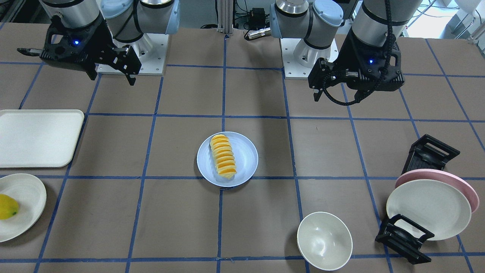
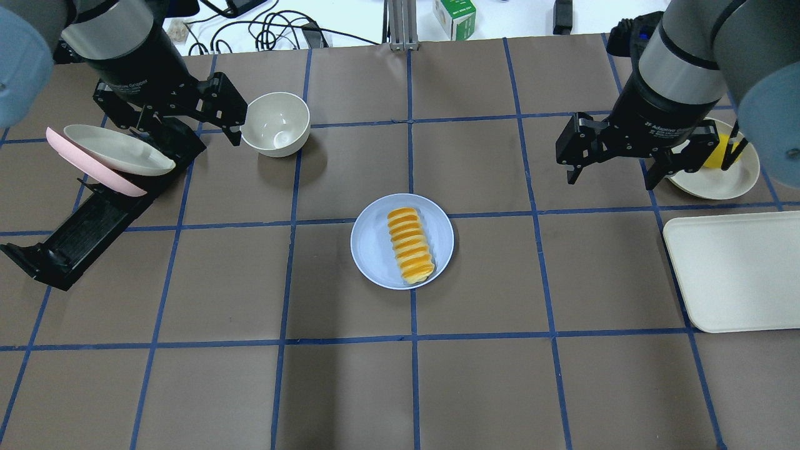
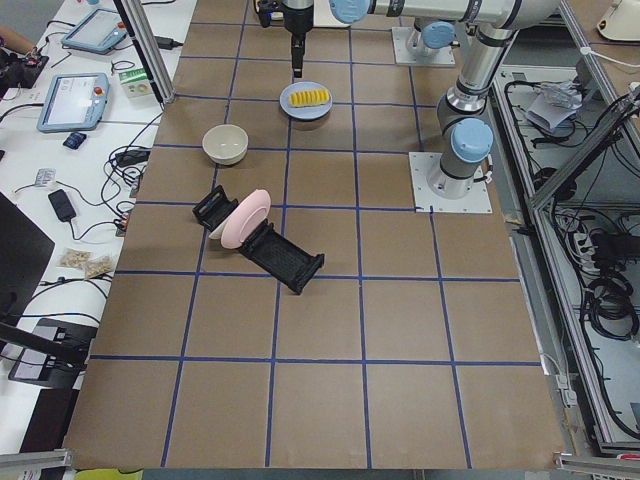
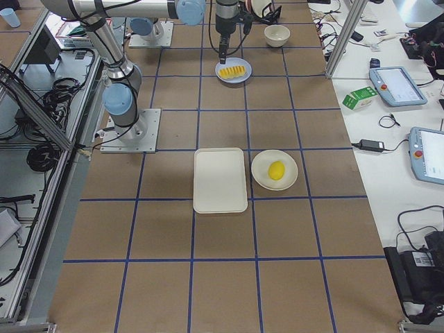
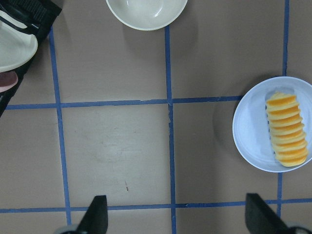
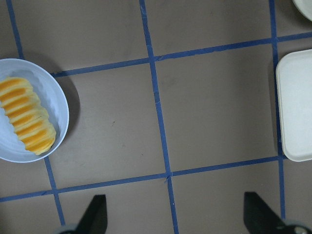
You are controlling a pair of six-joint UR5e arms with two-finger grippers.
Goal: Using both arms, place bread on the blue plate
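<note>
Bread [image 2: 410, 245] lies flat on the blue plate [image 2: 374, 250] at table centre in the overhead view. Its long axis runs roughly 12 to 6, nudged toward the plate's 3 o'clock half. I see the left gripper [image 2: 186, 130] raised at the plate's 10 o'clock, fingers pointing down and spread wide, nothing between them. The bowl [image 2: 275, 123] sits just beside its inner finger and the rack [image 2: 94, 225] lies below it. The right gripper [image 2: 610, 182] hangs at the plate's 2 o'clock, wrist vertical, fingers released wide and empty. The tray [image 2: 737, 275] is at 3 o'clock.

Front-facing view: bread on the plate. The right gripper is at the plate's 10 o'clock and the left at 2 o'clock. Both are up near the bases and well apart from the plate, blue lights on.

Left side view: plate with bread far off toward 12 o'clock. A dark gripper hangs near it, but I cannot read the fingers from here.

Right side view: much the same, plate and bread at 12 o'clock.

Left wrist view: plate and bread at the 3 o'clock edge. The two fingertips [image 5: 97, 217] sit at the bottom, wide apart, with bare table between.

Right wrist view: plate and bread at 9 o'clock, tray at 3 o'clock. The fingertips are wide apart and hold nothing.
</note>
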